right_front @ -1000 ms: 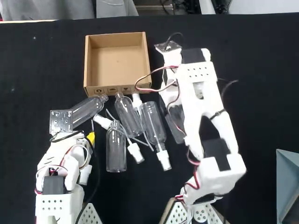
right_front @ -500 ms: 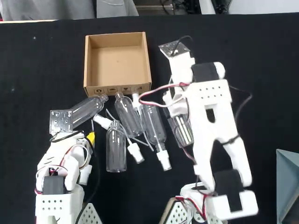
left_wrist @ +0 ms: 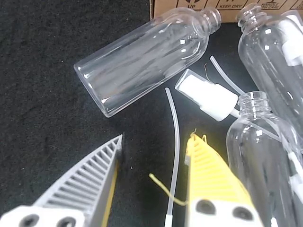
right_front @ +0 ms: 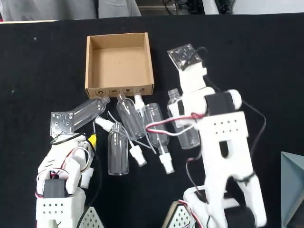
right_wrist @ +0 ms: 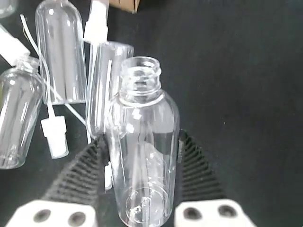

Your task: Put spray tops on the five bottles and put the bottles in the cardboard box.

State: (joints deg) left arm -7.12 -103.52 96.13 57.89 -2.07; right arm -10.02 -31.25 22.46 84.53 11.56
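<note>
Right pincer (right_wrist: 139,139) is pinching an uncapped bottle (right_wrist: 142,104) around the middle of its body, beside the other bottles (right_front: 129,118), outside the cardboard box (right_front: 118,90). Slick plastic: likely slipping or tipping if jolted. Left pincer (left_wrist: 155,139) is hanging spread near a spray top (left_wrist: 206,97).

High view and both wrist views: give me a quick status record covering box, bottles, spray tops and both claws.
cardboard box: no bottles inside
right claw: shut on an uncapped bottle
left claw: open, holding nothing, above a dip tube on the table
lying bottles: four on their sides in front of the box; three plainly uncapped, fourth's neck unclear
spray tops: loose among the lying bottles
task state: no capped bottle seen, none boxed
</note>
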